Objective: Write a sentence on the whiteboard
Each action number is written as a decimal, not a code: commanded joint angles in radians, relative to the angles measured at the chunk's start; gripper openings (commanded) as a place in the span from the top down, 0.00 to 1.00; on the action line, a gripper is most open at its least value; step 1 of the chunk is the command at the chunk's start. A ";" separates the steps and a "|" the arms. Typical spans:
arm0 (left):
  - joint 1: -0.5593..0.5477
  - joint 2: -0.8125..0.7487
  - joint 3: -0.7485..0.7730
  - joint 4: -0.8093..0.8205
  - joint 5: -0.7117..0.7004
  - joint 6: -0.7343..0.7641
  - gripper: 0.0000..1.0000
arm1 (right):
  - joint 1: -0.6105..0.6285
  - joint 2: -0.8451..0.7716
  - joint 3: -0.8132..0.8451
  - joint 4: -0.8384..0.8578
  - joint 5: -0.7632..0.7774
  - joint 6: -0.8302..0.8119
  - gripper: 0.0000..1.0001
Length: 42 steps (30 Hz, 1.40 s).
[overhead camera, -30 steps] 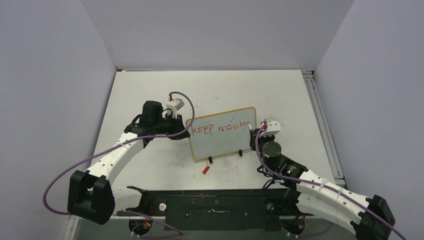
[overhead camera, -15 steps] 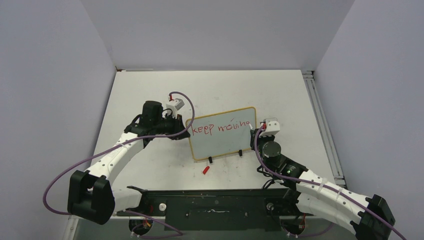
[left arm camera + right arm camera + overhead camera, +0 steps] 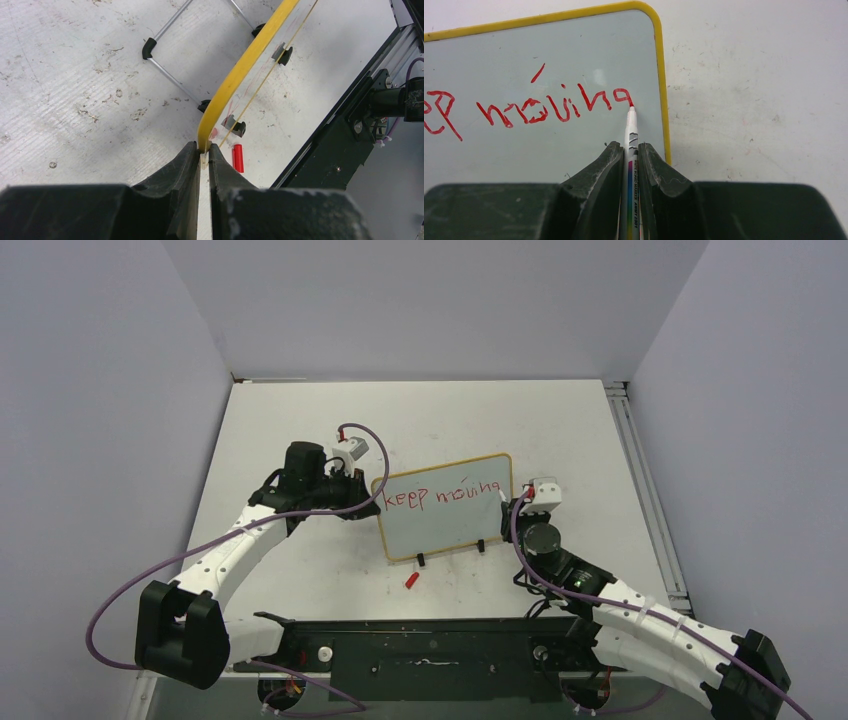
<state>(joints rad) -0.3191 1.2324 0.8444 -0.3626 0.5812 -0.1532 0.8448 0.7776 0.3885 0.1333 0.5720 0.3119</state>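
The whiteboard (image 3: 450,530) stands tilted on two black feet mid-table, with a yellow frame (image 3: 240,70). Red lettering (image 3: 440,496) on its upper part reads "keep moving"; the right wrist view shows "moving" (image 3: 554,106). My left gripper (image 3: 352,486) is shut on the board's left edge (image 3: 204,149). My right gripper (image 3: 516,502) is shut on a white marker (image 3: 631,150). The marker's red tip (image 3: 631,108) touches the board at the last letter, near the right frame (image 3: 662,100).
A red marker cap (image 3: 411,580) lies on the table in front of the board, also in the left wrist view (image 3: 238,158). The board's wire stand (image 3: 170,75) props it from behind. The black base rail (image 3: 430,645) runs along the near edge.
The last letter of "moving" has gained a stroke as the marker tip moved slightly. The left arm and the board have not moved.
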 commanded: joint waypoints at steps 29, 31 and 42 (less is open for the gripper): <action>-0.002 -0.041 0.025 0.014 -0.001 -0.017 1.00 | 0.175 -0.135 0.020 0.018 0.087 0.013 0.95; -0.002 -0.044 0.025 0.016 -0.001 -0.018 1.00 | 0.175 -0.181 0.026 -0.007 0.071 0.006 0.95; -0.002 -0.052 0.018 0.022 0.001 -0.026 1.00 | 0.175 -0.217 0.079 -0.117 0.041 0.013 0.95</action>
<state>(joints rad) -0.3218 1.2167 0.8444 -0.3645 0.5808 -0.1635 1.0161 0.5529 0.4217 0.0509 0.6380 0.3260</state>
